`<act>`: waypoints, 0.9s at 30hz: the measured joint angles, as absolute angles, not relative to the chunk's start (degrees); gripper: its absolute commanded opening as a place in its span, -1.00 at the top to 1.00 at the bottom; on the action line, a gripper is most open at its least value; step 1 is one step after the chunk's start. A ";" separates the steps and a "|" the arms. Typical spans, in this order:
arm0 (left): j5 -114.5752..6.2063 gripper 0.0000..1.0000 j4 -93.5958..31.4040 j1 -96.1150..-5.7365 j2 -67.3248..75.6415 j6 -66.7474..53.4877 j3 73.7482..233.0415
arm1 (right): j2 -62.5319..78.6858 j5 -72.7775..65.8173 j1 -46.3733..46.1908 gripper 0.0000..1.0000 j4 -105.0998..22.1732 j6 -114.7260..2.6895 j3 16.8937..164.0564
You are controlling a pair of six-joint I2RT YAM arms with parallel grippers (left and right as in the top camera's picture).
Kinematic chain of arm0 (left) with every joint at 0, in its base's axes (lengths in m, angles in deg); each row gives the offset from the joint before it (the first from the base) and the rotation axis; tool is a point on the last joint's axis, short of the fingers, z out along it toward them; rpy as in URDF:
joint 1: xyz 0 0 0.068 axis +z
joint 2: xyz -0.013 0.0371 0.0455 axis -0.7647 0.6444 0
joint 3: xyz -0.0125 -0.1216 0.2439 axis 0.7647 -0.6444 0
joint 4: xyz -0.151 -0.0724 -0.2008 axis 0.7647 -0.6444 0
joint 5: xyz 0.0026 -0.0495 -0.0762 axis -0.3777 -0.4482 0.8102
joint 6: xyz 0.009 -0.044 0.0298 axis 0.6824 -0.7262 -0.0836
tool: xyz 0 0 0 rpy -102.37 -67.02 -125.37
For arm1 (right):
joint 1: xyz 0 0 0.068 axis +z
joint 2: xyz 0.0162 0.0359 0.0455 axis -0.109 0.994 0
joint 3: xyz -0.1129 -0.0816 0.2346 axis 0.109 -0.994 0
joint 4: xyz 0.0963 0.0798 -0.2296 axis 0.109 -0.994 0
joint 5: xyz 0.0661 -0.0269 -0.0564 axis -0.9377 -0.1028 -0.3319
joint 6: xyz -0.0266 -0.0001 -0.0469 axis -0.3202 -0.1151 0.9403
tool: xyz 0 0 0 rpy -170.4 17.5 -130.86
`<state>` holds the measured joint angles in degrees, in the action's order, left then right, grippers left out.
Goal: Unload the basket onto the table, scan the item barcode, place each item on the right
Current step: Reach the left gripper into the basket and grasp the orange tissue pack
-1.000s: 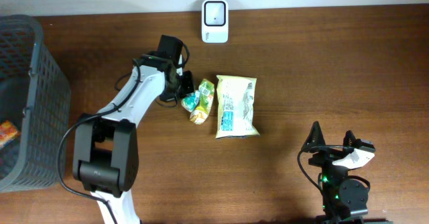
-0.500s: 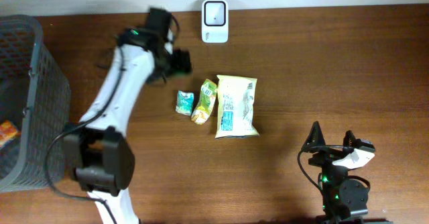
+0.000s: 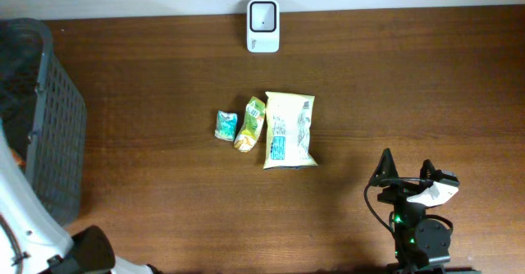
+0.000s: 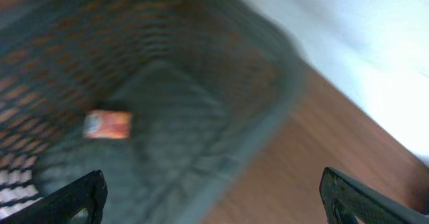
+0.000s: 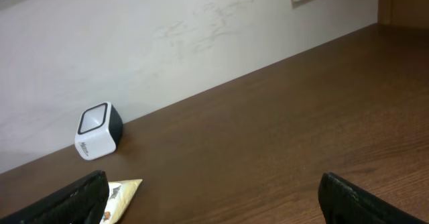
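- My left hand (image 4: 214, 198) has its fingers (image 4: 74, 198) spread wide apart and grips nothing. It hangs over the grey basket (image 4: 201, 83), and its view is smeared with blur.
- My right hand (image 5: 214, 200) is spread just as wide and also holds nothing. It sits low over the near right part of the desk (image 3: 410, 77), looking toward the back wall (image 5: 167, 43).
- Edges: the far edge of the desk runs along the wall. The basket takes up the left end, from the far corner down toward the near side.
- Open room: the right half of the desk is bare wood from my right hand up to the far edge. A broad bare strip also lies between the basket and the packets.
- The things to scan lie in a row near the middle of the desk.
- A small teal packet (image 3: 225, 125) is on the left, with a tilted green and yellow packet (image 3: 249, 125) just beside it.
- A pale bag (image 3: 289, 130) lies on the right of the row, close against the middle packet; I cannot tell whether they touch.
- The white scanner (image 3: 263, 26) stands at the far edge by the wall, well apart from the row, with bare wood between them.
- From my right wrist, the scanner shows off to the left and one corner of the pale bag shows at the bottom edge.
- One orange packet (image 4: 107, 125) lies on the floor of the basket, too blurred to read.
- My left arm (image 3: 25, 225) shows white at the near left corner, beside the basket.
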<state>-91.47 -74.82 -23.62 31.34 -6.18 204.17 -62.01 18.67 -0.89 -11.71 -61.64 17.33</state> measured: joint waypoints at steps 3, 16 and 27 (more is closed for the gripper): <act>-91.54 -0.99 -75.00 -17.58 32.80 -6.20 203.62 | -62.01 18.67 -0.89 -0.98 -11.71 -61.61 17.33; -91.76 -0.95 -66.23 -8.08 44.06 -7.91 189.55 | -62.01 18.67 -0.89 -0.97 -11.71 -61.61 17.33; -95.54 -0.60 -36.18 -6.44 45.72 -5.57 166.51 | -62.01 18.69 -0.89 -0.97 -11.71 -61.64 17.33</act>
<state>-95.54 -36.18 -6.44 45.72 -5.57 166.51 -62.01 18.69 -0.89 -11.71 -61.64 17.33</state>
